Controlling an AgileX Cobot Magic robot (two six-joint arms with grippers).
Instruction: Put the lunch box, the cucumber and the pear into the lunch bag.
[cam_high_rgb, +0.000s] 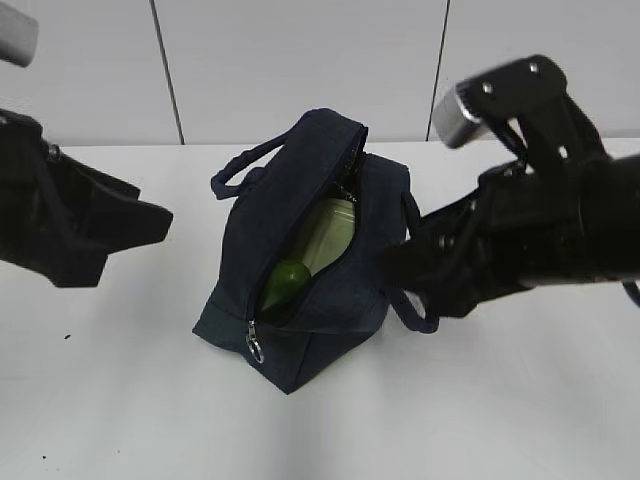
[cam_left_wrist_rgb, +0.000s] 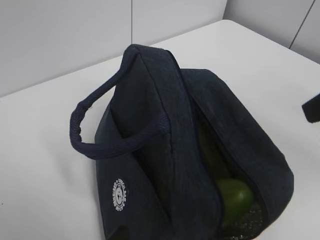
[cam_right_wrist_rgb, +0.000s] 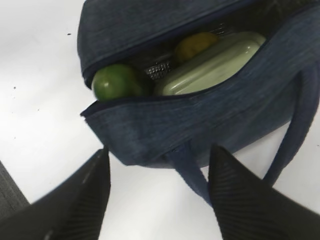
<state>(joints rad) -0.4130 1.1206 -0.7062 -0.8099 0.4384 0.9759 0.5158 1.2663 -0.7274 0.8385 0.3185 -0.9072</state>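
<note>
Right wrist view: the large dark navy boxy fabric lunch bag (cam_right_wrist_rgb: 200, 115) stands on the white tabletop (cam_right_wrist_rgb: 40, 100) with its top zipper undone. Inside the mouth, the smooth dark green cucumber (cam_right_wrist_rgb: 116, 82) sits at 9 o'clock, its rounded end just at the rim. The clear lunch box with pale sage-green lid (cam_right_wrist_rgb: 215, 62) lies at 3 o'clock of it, slanted. The yellow-orange pear (cam_right_wrist_rgb: 195, 45) is tucked at 12 o'clock, behind the box and mostly hidden. All three items appear to be in the bag.

Right pincer (cam_right_wrist_rgb: 160, 185): fingers spread wide, nothing gripped, hovering just outside the near wall. One padded loop handle (cam_right_wrist_rgb: 192, 175) hangs down into the gap between the fingers.

Left pincer (cam_high_rgb: 150, 222): at 9 o'clock of the bag in the exterior view, well apart from it. Fingers not shown clearly; I cannot tell how wide it stands. Nothing seen held.

Risks, as judged:
- The handle strap lies in the right pincer's gap; closing or pulling away carelessly could snag it and tip or drag the bag.
- The cucumber end sits high at the rim; a jolt could roll it out.
- Soft walls: a bump from either arm could collapse the mouth.
</note>
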